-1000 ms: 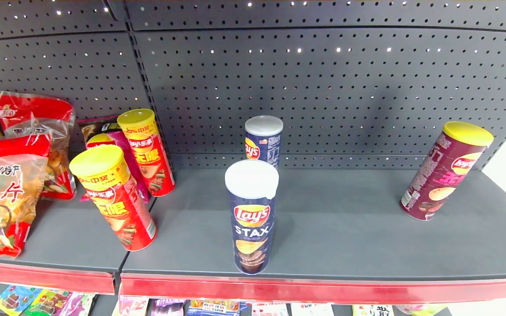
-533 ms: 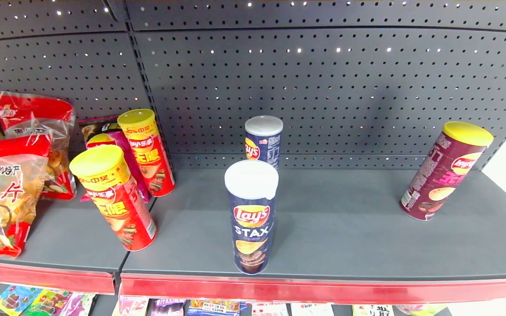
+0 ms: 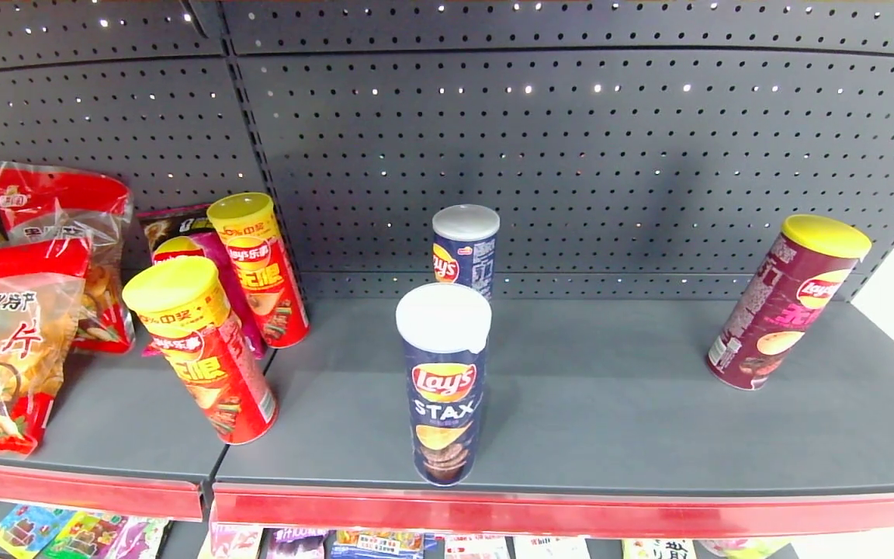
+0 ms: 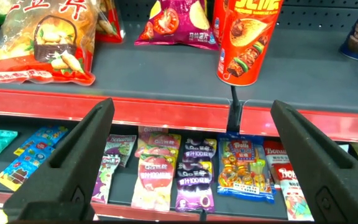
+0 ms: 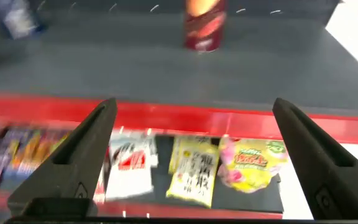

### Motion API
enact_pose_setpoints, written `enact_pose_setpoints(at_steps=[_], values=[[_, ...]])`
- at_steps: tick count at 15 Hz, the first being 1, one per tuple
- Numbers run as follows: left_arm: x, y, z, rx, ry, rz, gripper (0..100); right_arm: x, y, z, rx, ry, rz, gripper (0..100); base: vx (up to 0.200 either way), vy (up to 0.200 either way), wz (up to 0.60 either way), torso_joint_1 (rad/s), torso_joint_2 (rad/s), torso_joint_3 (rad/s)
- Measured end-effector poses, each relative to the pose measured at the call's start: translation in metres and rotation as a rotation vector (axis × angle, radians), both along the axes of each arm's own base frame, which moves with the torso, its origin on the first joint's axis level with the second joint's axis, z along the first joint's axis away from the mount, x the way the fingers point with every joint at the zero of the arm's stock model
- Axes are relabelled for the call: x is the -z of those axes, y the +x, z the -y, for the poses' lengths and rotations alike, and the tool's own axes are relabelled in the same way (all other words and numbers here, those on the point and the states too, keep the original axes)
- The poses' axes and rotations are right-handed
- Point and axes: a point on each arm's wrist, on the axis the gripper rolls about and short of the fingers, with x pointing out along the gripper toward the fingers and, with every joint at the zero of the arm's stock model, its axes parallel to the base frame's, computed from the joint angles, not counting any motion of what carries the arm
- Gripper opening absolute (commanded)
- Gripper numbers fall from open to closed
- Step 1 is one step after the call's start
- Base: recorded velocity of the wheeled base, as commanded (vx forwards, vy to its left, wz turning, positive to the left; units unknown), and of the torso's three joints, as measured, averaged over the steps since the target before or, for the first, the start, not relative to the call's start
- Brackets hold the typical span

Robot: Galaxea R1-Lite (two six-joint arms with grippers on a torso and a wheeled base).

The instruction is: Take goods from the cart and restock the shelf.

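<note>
**Empty-handed at the shelf**

Holds nothing in the left gripper (image 4: 191,109) or right gripper (image 5: 194,106), both spread wide before the shelf (image 3: 610,404) lip. Faces an upright red can (image 4: 244,37) ahead of the left, an upright maroon can (image 5: 205,28) ahead of the right.

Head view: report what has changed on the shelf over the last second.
Nothing has visibly changed. The front blue can, rear blue can, front red can, rear red can, maroon can and snack bags all stand where they were on the shelf.
</note>
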Motion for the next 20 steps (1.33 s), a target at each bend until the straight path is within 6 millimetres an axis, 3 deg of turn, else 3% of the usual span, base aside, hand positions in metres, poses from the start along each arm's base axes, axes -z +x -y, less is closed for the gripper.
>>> enact_pose_setpoints(at_steps=[4,13,20], values=[[0.0000,0.0000,0.0004,0.017,0.024,-0.001,100,0.0086,0.0002,-0.0003,-0.030,0.014,-0.004,100,0.000,0.000,0.00,0.000,0.00,0.000],[0.0000,0.0000,0.0004,0.018,0.026,-0.001,100,0.0094,0.0001,-0.0002,-0.029,0.012,-0.003,100,-0.178,0.000,0.00,0.002,0.00,0.003],[0.0000,0.0000,0.0004,0.018,0.025,-0.001,100,0.0094,0.0001,-0.0001,-0.024,0.010,-0.003,100,0.000,0.000,0.60,-0.001,0.00,0.004]])
